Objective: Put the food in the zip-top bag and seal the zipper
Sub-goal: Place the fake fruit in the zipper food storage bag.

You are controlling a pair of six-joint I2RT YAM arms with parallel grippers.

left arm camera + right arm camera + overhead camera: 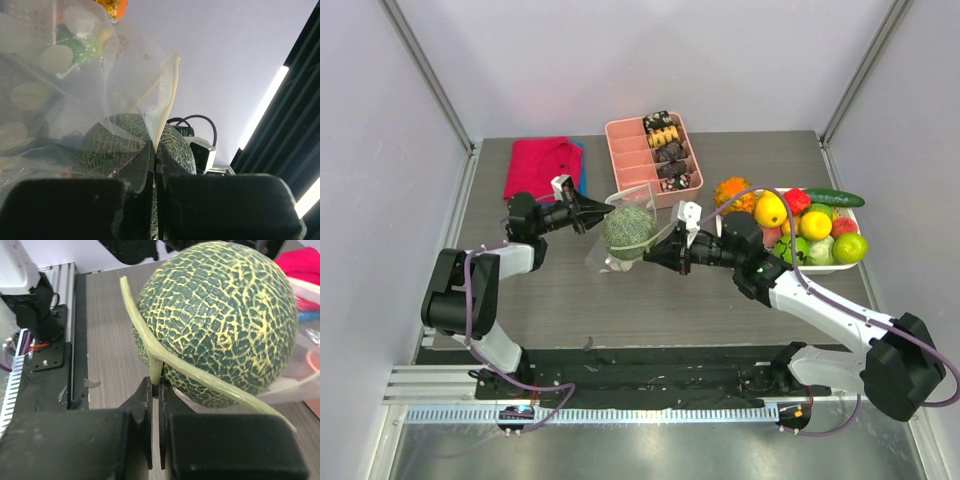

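Black left fingers [141, 162] were pressed together with no gap, pinching the pale zipper [168, 95] where it ran down between their tips. The right fingers [143, 399] were clamped just as tightly on the melon's pale green stem from the opposite side. The stem bent away from their tips in two soft arcs.

Between the two pairs, touching the strip, sat a round netted green melon [628, 228], already inside the zip-top bag [633, 196]. Its film fanned out above and beyond the left fingers, loose and wrinkled. I could not tell whether the bag's bottom rested on the surface [570, 300] or hung just clear of it.

The film looked thin, slack and slippery. It would probably slide out of a light pinch and fold wherever it was pushed, so the thicker strip seemed the only sound place to hold. The melon looked rigid and light for its bulk. It filled the mouth, though, so the strip bowed round it, and the two sides seemed unlikely to meet until the fruit sat deeper. Pulling the two holds apart would probably pull the melon by its stem.

Beyond the right fingers, well apart, more toy fruit [815, 225] lay heaped. A pink tray [618, 152] stood past the bag.
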